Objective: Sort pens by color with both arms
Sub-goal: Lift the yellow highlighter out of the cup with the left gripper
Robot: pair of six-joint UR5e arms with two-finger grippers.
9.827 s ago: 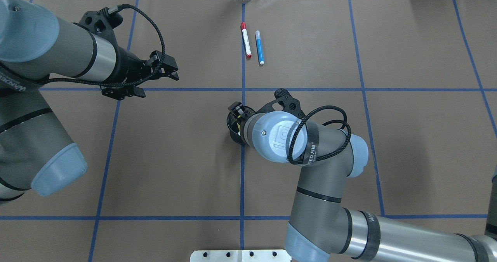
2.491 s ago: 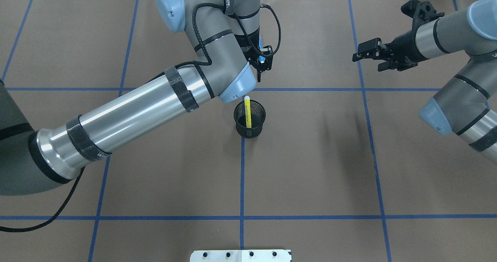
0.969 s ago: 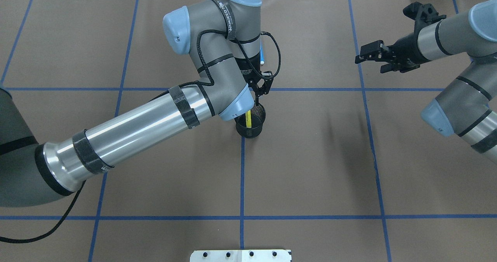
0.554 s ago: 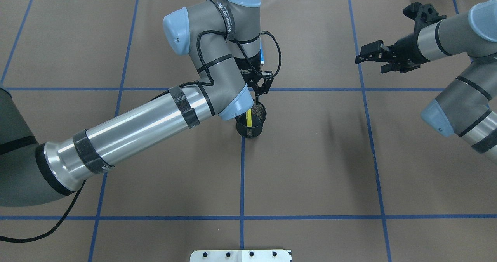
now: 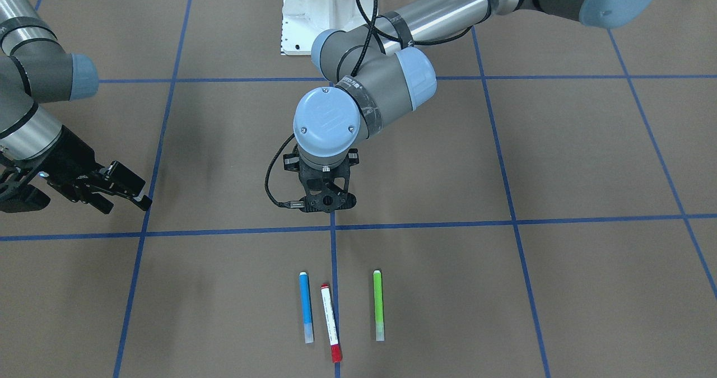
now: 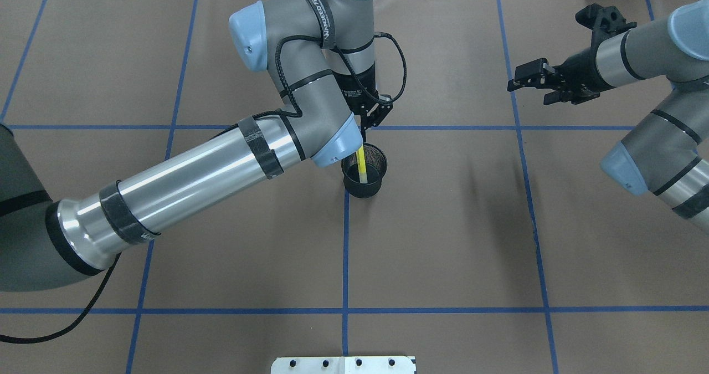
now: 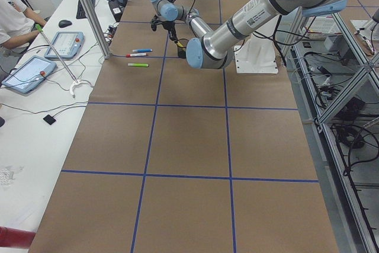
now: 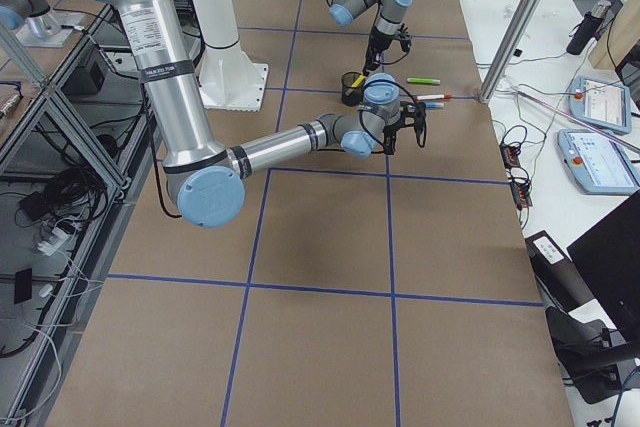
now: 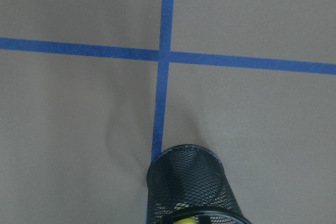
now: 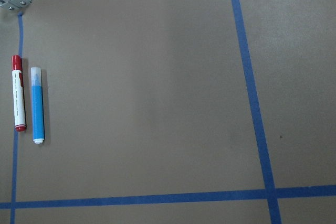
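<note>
A yellow pen point(image 6: 361, 166) stands tilted in the black mesh cup point(image 6: 374, 183) at the table's middle. My left gripper point(image 6: 372, 123) hangs just over the cup's far rim, shut on the yellow pen's top end; the elbow cap hides the grip point. The left wrist view shows the cup point(image 9: 189, 182) with a bit of yellow pen point(image 9: 181, 220) at its rim. The blue pen point(image 5: 305, 307), the white pen with red ends point(image 5: 330, 322) and the green pen point(image 5: 378, 305) lie side by side at the far centre. My right gripper point(image 6: 518, 80) is open and empty, far right.
Blue tape lines point(image 6: 345, 252) divide the brown table cover into squares. The white pedestal base point(image 5: 305, 14) stands at the robot's edge. In the right wrist view the red-ended pen point(image 10: 18, 93) and the blue pen point(image 10: 37, 105) lie parallel.
My left gripper came down to the cup, paused, and has now risen a little toward the far side. The cup slid slightly right and the yellow pen leans more. The right arm moved from the cup to the far right.
</note>
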